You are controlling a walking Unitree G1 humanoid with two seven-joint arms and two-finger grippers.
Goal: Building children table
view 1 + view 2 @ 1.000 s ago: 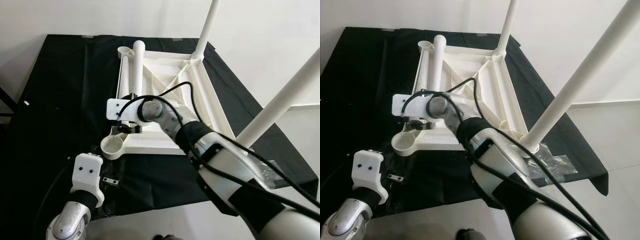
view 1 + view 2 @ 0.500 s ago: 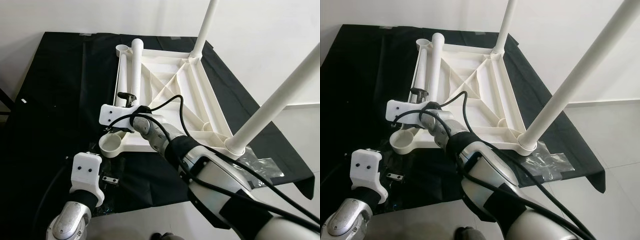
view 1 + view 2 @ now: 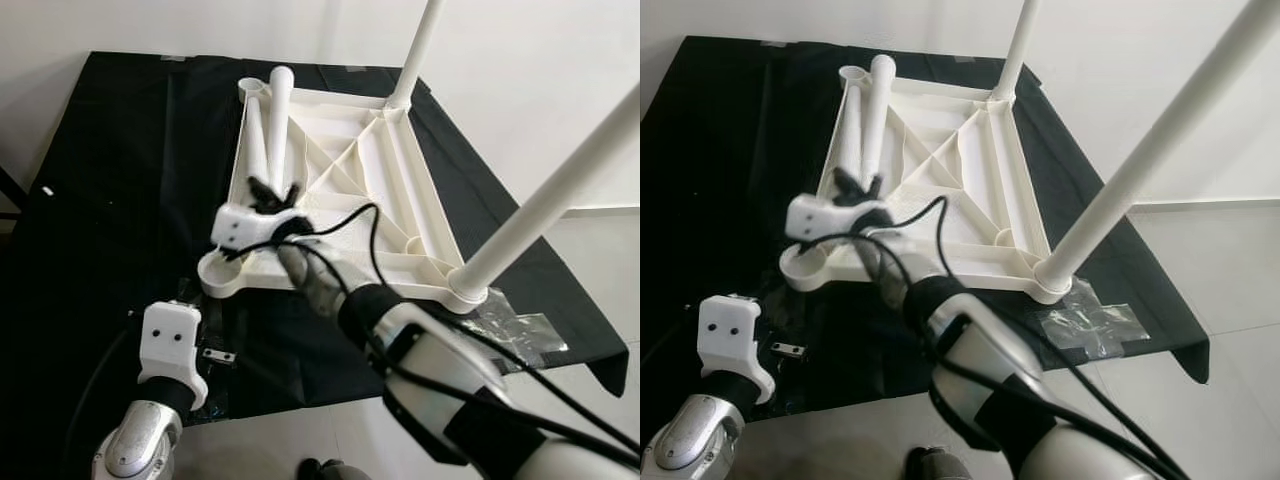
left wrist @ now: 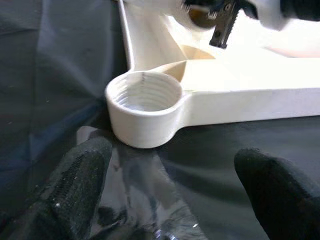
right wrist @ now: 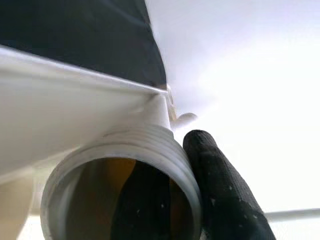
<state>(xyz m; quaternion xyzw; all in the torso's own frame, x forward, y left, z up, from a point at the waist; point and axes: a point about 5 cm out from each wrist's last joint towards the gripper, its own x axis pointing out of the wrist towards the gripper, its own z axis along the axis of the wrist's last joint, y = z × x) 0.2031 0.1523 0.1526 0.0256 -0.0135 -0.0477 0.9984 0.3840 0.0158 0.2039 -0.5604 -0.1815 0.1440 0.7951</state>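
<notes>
Nearest to the robot, the left gripper (image 4: pixel 170 195) hangs low over the black cloth (image 3: pixel 110 180) with its fingers (image 4: pixel 80 175) wide apart and holding nothing; they point toward the empty threaded socket (image 4: pixel 145 95) at the near left corner of the upturned white tabletop (image 3: pixel 400 190), which lies on the cloth with two legs already standing up on its right side. A little farther, the right arm (image 3: pixel 420 350) reaches across the body to the left, and the right gripper (image 3: pixel 270 195) is at the near, threaded end of a loose table leg (image 3: pixel 278 120) that lies along the left edge of the frame. In the right wrist view one finger (image 5: pixel 220 190) presses on the outside of the thread and the other seems to sit inside the hollow tube, so the fingers are clamped on the tube wall. This pinch on a thin round wall is probably the weak point — the long leg may swing or slip out when it is lifted, because most of its weight is far from the fingers. The leg may also enter the socket tilted and cross the thread, and the light frame could slide on the smooth cloth if it is pushed. A second loose leg (image 3: pixel 256 125) lies just beside the first, toward the far left socket (image 3: pixel 252 90).
</notes>
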